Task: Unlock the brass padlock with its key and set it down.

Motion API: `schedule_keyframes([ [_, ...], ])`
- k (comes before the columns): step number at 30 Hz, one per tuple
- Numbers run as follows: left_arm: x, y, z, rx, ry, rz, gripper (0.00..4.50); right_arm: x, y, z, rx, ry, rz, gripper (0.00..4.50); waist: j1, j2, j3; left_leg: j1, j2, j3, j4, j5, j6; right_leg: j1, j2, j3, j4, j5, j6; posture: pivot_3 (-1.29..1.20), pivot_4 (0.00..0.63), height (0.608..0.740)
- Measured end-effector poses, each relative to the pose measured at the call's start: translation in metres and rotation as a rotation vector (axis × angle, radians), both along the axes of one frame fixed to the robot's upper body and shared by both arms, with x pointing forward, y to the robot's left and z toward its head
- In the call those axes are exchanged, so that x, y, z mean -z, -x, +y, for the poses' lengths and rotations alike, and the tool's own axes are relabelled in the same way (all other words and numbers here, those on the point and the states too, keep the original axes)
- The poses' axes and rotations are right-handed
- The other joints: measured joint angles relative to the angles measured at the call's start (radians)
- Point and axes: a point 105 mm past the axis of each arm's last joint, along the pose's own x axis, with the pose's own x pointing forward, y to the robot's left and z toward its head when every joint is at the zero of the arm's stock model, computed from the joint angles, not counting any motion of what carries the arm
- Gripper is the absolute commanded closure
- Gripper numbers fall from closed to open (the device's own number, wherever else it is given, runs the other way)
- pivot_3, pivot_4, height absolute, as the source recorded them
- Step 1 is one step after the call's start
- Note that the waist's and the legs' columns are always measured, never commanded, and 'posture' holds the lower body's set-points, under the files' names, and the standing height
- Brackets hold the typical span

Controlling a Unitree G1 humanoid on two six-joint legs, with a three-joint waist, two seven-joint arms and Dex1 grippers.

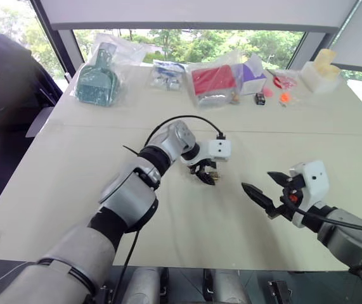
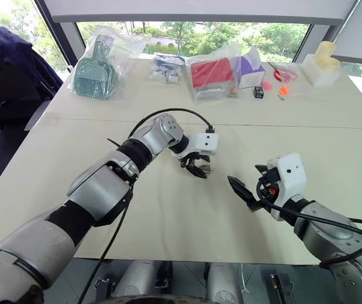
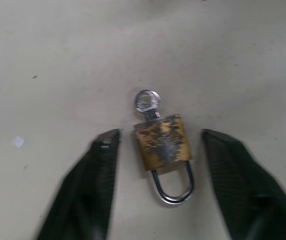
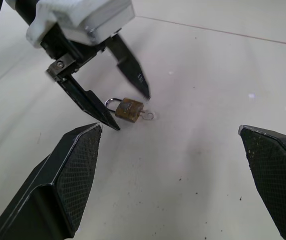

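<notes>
The brass padlock (image 3: 163, 145) lies flat on the pale table (image 1: 73, 177), its silver shackle closed. Its key (image 3: 147, 101) sticks out of the end of the body opposite the shackle. My left gripper (image 1: 206, 176) points down over it, open, with one black finger on each side of the padlock (image 4: 131, 110) and a small gap on both sides. My right gripper (image 1: 257, 180) hovers open above the table to the right of the lock, aimed at it, with nothing between its fingers.
Along the table's far edge lie a bagged green brush (image 1: 98, 79), a bagged red item (image 1: 213, 81), a purple box (image 1: 253, 75), a small black object (image 1: 260, 98), orange bits (image 1: 285, 97) and a white container (image 1: 322, 69). A dark chair (image 1: 3, 82) stands at the left.
</notes>
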Motion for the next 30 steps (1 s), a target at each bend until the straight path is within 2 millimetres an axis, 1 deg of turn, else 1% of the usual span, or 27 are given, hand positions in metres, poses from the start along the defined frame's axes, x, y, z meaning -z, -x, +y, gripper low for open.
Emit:
schedule_keyframes([
  [1, 0.001, 0.001, 0.001, 0.019, -0.006, -0.012, 3.81, 0.0, -0.002, -0.001, 0.002, -0.001, -0.002, 0.0, -0.001, 0.0, 0.0, 0.0, 0.0, 0.0, 0.0, 0.0, 0.0, 0.0, 0.0, 0.0, 0.0, 0.0, 0.0, 0.0, 0.15, 0.74],
  [6, 0.002, 0.002, 0.003, 0.042, -0.001, -0.039, 3.82, 0.001, -0.006, 0.0, -0.001, -0.019, 0.01, 0.0, -0.003, 0.0, -0.001, 0.002, 0.001, 0.0, 0.0, 0.0, 0.0, 0.002, 0.0, 0.0, 0.0, 0.0, 0.0, 0.0, 0.15, 0.74],
  [10, -0.003, -0.005, 0.003, 0.012, 0.044, -0.08, 3.82, 0.0, -0.02, 0.002, -0.014, -0.137, 0.04, 0.0, -0.003, 0.0, -0.001, 0.003, 0.001, 0.0, 0.0, 0.0, 0.0, 0.002, 0.0, 0.0, 0.001, 0.0, 0.0, 0.0, 0.15, 0.74],
  [11, -0.007, -0.01, 0.007, -0.014, 0.069, -0.099, 3.82, -0.003, -0.024, 0.004, -0.029, -0.168, 0.046, 0.0, -0.005, -0.001, -0.001, 0.003, 0.001, 0.0, 0.0, 0.0, 0.0, 0.001, 0.0, 0.001, 0.001, 0.0, 0.0, 0.0, 0.15, 0.74],
  [13, -0.023, -0.017, 0.015, -0.044, 0.153, -0.12, 3.82, -0.012, -0.031, 0.007, -0.057, -0.205, 0.04, 0.0, -0.009, 0.0, -0.001, -0.001, 0.001, 0.0, 0.0, 0.0, -0.001, -0.003, 0.0, 0.001, 0.003, 0.0, 0.0, 0.0, 0.15, 0.74],
  [15, -0.057, -0.016, 0.022, -0.004, 0.318, -0.145, 3.82, -0.026, -0.034, 0.015, -0.12, -0.237, 0.012, 0.0, -0.012, 0.0, -0.001, -0.001, 0.002, 0.0, -0.002, 0.001, -0.001, -0.004, -0.001, 0.001, 0.003, 0.001, 0.002, 0.0, 0.15, 0.74],
  [17, -0.081, -0.012, 0.027, 0.036, 0.411, -0.183, 3.82, -0.035, -0.035, 0.026, -0.179, -0.256, -0.007, 0.0, -0.011, 0.001, -0.001, -0.001, 0.002, -0.001, -0.003, 0.001, -0.002, -0.004, -0.001, 0.0, 0.003, 0.002, 0.003, 0.0, 0.15, 0.74],
  [18, -0.086, -0.01, 0.03, 0.04, 0.433, -0.192, 3.82, -0.037, -0.035, 0.03, -0.202, -0.267, -0.006, 0.0, -0.01, 0.001, -0.001, -0.001, 0.002, -0.001, -0.003, 0.001, -0.002, -0.004, -0.001, 0.0, 0.003, 0.002, 0.003, 0.0, 0.15, 0.74],
  [19, -0.087, -0.007, 0.037, 0.037, 0.452, -0.208, 3.82, -0.039, -0.037, 0.038, -0.235, -0.29, 0.001, 0.0, -0.014, 0.001, -0.001, -0.001, 0.001, 0.0, -0.003, 0.001, -0.002, -0.004, 0.0, 0.0, 0.003, 0.002, 0.003, 0.0, 0.15, 0.74],
  [21, -0.082, -0.003, 0.048, 0.021, 0.46, -0.211, 3.82, -0.041, -0.041, 0.047, -0.266, -0.34, 0.015, 0.0, -0.026, 0.001, -0.001, -0.001, 0.001, 0.0, -0.002, 0.001, -0.002, -0.003, -0.001, 0.0, 0.003, 0.002, 0.003, 0.0, 0.15, 0.74],
  [23, -0.079, 0.004, 0.053, 0.006, 0.474, -0.206, 3.82, -0.046, -0.047, 0.053, -0.281, -0.399, 0.021, 0.0, -0.026, 0.001, -0.001, -0.001, 0.0, 0.0, -0.001, 0.001, -0.002, -0.002, -0.001, 0.0, 0.003, 0.002, 0.003, 0.0, 0.15, 0.74],
  [25, -0.086, 0.008, 0.052, 0.002, 0.497, -0.228, 3.82, -0.05, -0.05, 0.056, -0.291, -0.425, 0.021, 0.0, -0.022, 0.001, -0.001, -0.001, 0.0, 0.0, 0.0, 0.001, -0.002, -0.001, -0.002, 0.0, 0.003, 0.002, 0.003, 0.0, 0.15, 0.74],
  [27, -0.098, 0.01, 0.051, -0.001, 0.528, -0.274, 3.82, -0.053, -0.052, 0.056, -0.295, -0.444, 0.022, 0.0, -0.024, 0.001, -0.001, 0.0, -0.001, 0.0, 0.0, 0.001, -0.002, 0.0, -0.002, 0.0, 0.003, 0.002, 0.003, 0.0, 0.15, 0.74],
  [30, -0.111, 0.013, 0.046, -0.012, 0.577, -0.303, 3.82, -0.052, -0.053, 0.056, -0.295, -0.46, 0.039, 0.0, -0.026, 0.001, -0.001, 0.0, -0.001, 0.0, -0.001, 0.001, -0.002, -0.001, -0.002, 0.0, 0.003, 0.002, 0.003, 0.0, 0.15, 0.74],
])
